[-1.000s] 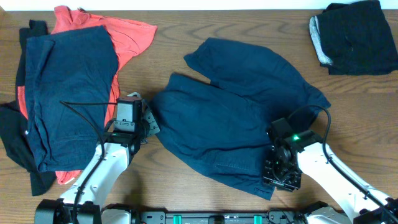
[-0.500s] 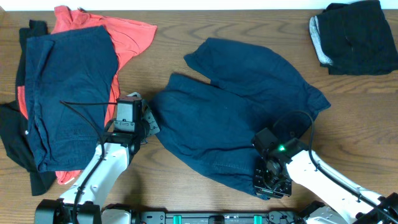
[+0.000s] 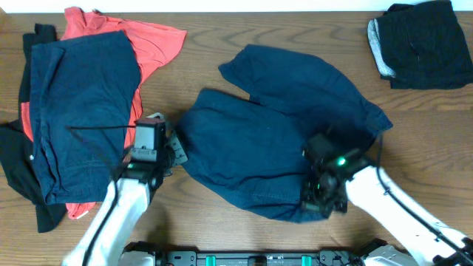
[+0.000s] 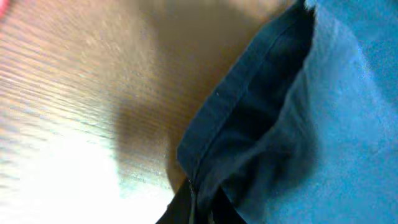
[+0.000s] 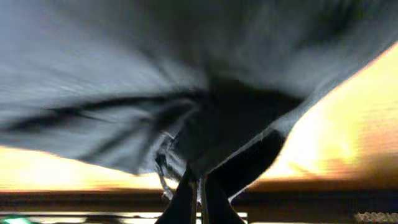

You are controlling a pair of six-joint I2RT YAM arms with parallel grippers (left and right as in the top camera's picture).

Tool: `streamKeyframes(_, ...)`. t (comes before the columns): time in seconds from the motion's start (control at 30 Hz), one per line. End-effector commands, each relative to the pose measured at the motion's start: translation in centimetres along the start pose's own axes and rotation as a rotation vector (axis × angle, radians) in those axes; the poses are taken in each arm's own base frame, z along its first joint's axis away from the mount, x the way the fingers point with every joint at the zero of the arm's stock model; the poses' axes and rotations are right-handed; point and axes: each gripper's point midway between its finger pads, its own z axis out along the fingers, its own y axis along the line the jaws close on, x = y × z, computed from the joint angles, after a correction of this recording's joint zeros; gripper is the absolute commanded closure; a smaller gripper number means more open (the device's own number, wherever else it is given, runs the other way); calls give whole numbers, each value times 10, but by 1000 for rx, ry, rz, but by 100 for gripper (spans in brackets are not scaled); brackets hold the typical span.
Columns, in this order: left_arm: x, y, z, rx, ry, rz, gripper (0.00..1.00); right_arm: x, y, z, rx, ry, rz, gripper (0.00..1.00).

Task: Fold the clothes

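Observation:
A large navy-blue garment (image 3: 281,133) lies spread on the wooden table in the overhead view. My left gripper (image 3: 177,148) is shut on its left hem; the left wrist view shows the folded navy edge (image 4: 249,124) pinched at my fingers (image 4: 200,208). My right gripper (image 3: 319,201) is shut on the garment's near right corner and holds it lifted; the cloth (image 5: 155,93) hangs from the fingers (image 5: 199,199) in the right wrist view. A second navy garment (image 3: 81,111) lies at the left on a coral-red shirt (image 3: 151,41) and black pieces (image 3: 18,177).
A folded black and grey stack (image 3: 421,44) sits at the far right corner. Bare wood (image 3: 207,37) shows between the piles. The table's near edge runs just below my arms.
My right gripper has moved left and away from the near edge, and has just shut on the garment's near corner. My left gripper has shifted slightly, still holding the left hem.

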Motion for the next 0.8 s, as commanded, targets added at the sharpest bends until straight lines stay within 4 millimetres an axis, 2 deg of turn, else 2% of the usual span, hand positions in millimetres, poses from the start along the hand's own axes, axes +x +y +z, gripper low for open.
streamKeyframes(0.0, -32, -1, -37, -9, -167, 13, 94, -47, 10, -43, -26, -166, -103, 99)
streamKeyframes(0.07, -40, -1, -55, -5, -231, 11, 94, -67, 15, -67, -61, -235, -122, 99)
streamKeyframes(0.13, -46, 1, -79, -2, -307, 4, 94, -90, 16, -100, -96, -325, -128, 99)
streamKeyframes(0.2, -49, 5, -94, -11, -356, -9, 94, -106, 15, -126, -115, -393, -135, 99)
streamKeyframes(0.3, -49, 15, -117, -41, -423, -25, 94, -121, 7, -162, -121, -474, -148, 99)
streamKeyframes(0.4, -45, 25, -129, -67, -455, -52, 94, -125, -4, -185, -109, -506, -159, 99)
streamKeyframes(0.57, -32, 29, -134, -65, -413, -91, 94, -114, -25, -205, -73, -484, -158, 99)
streamKeyframes(0.67, -26, 32, -143, -88, -375, -99, 94, -105, -37, -207, -60, -453, -125, 99)
streamKeyframes(0.77, -27, 30, -156, -91, -372, -96, 94, -98, -47, -206, -52, -427, -91, 99)
